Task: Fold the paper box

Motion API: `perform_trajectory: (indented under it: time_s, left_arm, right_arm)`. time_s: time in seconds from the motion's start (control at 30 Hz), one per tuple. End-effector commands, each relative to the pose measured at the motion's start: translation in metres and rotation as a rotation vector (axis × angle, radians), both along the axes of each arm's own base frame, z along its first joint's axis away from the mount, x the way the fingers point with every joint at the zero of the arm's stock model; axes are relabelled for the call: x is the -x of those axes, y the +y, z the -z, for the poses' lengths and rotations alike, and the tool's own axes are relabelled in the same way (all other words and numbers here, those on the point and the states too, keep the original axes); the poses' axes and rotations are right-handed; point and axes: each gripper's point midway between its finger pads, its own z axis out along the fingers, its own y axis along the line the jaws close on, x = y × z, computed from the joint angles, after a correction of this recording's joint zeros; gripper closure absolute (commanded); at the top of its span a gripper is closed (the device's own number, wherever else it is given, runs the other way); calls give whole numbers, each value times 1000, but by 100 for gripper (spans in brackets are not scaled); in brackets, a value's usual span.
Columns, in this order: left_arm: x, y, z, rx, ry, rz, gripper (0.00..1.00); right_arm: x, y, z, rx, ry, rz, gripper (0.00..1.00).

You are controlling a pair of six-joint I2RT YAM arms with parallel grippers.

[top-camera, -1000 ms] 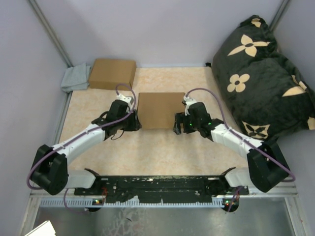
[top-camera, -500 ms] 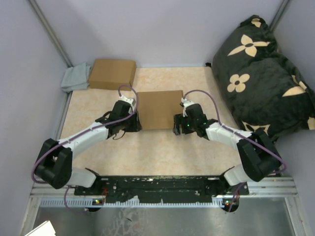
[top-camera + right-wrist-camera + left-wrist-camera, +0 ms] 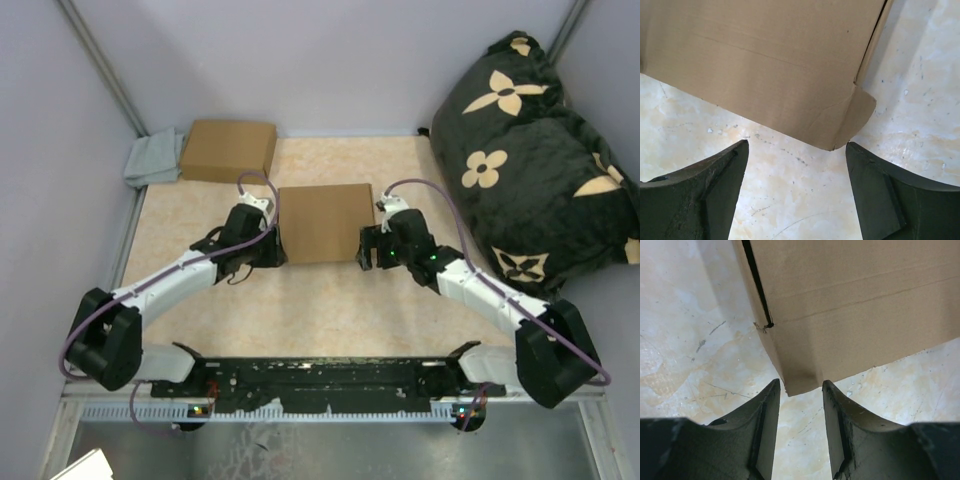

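**Top view:** The paper box (image 3: 322, 222) sits at the middle of the surface (image 3: 300, 310). The left end effector (image 3: 277, 250) is at its near-left corner and the right end effector (image 3: 361, 255) at its near-right corner. A plain carton (image 3: 228, 150) and a grey cloth (image 3: 150, 160) lie at the far-left corner. A flowered black cushion (image 3: 530, 150) crowds the right side.

**Left wrist:** The fingers (image 3: 767, 405) stand partly spread and clamp nothing, with the box's near corner at the mouth of the gap. A dark slit (image 3: 757, 285) runs along the side wall.

**Right wrist:** The fingers (image 3: 730, 165) are wide apart and empty. A rounded tab (image 3: 862, 112) juts from the corner seam and looks untucked.

The step in hand appears to be squaring the near corners and seating that tab. Both arms should press in evenly so the box does not pivot. Bare surface on the near side gives room to pull back. The carton limits sliding toward the far left, and the cushion limits the right arm's outward swing.
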Motion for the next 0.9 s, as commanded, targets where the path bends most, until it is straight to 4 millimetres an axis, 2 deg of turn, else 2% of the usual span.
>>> perform_trajectory:
  time_s: [0.0, 0.33, 0.87]
  left_arm:
    - [-5, 1, -18, 2, -58, -1, 54]
    - [-6, -1, -3, -9, -22, -9, 54]
    - [-6, -4, -1, 6, -18, 1, 54]
  right_arm:
    - [-9, -5, -21, 10, -75, 17, 21]
    - [-27, 0, 4, 51, -47, 43, 21]
    - [-34, 15, -1, 5, -52, 2, 22]
